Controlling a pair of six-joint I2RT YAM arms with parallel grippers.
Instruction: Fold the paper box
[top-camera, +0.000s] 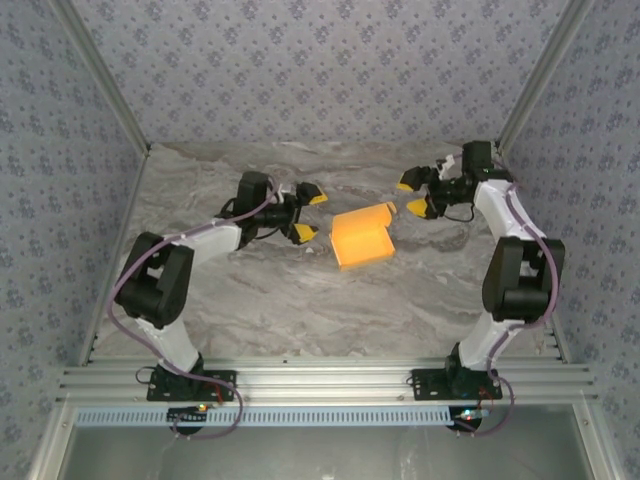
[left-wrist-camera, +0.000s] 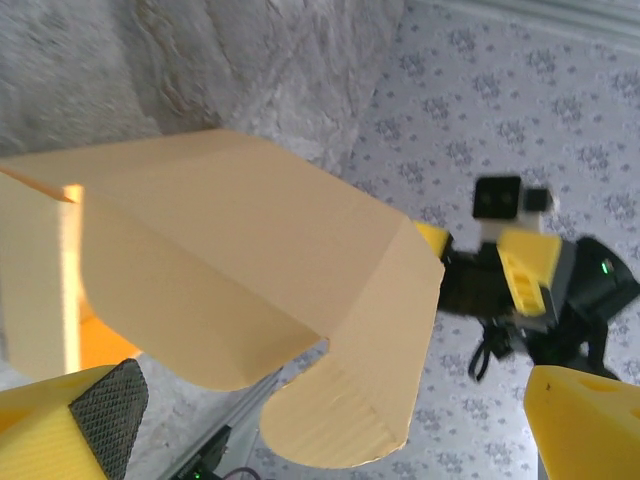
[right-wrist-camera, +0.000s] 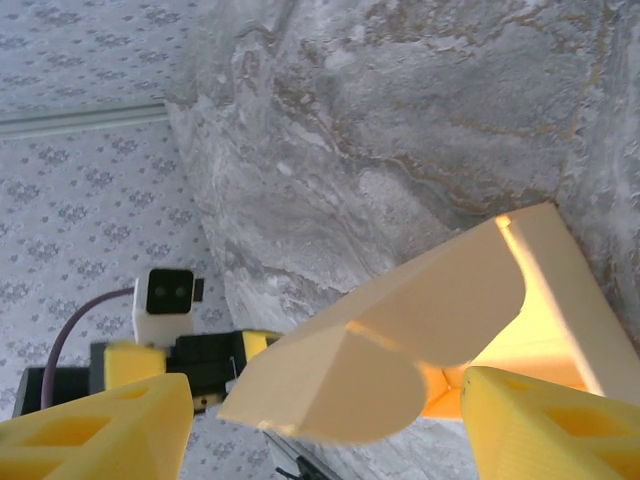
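Note:
The orange-yellow paper box (top-camera: 363, 236) lies partly folded on the marble table between the two arms, one flap raised on its right side. My left gripper (top-camera: 309, 214) hovers just left of it, open, with nothing between its fingers. In the left wrist view the paper box (left-wrist-camera: 230, 250) looms close ahead with a rounded flap hanging down, beyond the open left gripper (left-wrist-camera: 330, 440). My right gripper (top-camera: 411, 195) stands open just right of the raised flap. From the right wrist the paper box (right-wrist-camera: 420, 320) sits ahead of the open right gripper (right-wrist-camera: 320, 440), untouched as far as I can see.
The marble-patterned tabletop (top-camera: 300, 300) is fenced by floral-patterned walls (top-camera: 320, 70) at the back and sides. An aluminium rail (top-camera: 320, 385) carrying both arm bases runs along the near edge. The opposite arm's wrist camera (left-wrist-camera: 510, 200) faces me across the box.

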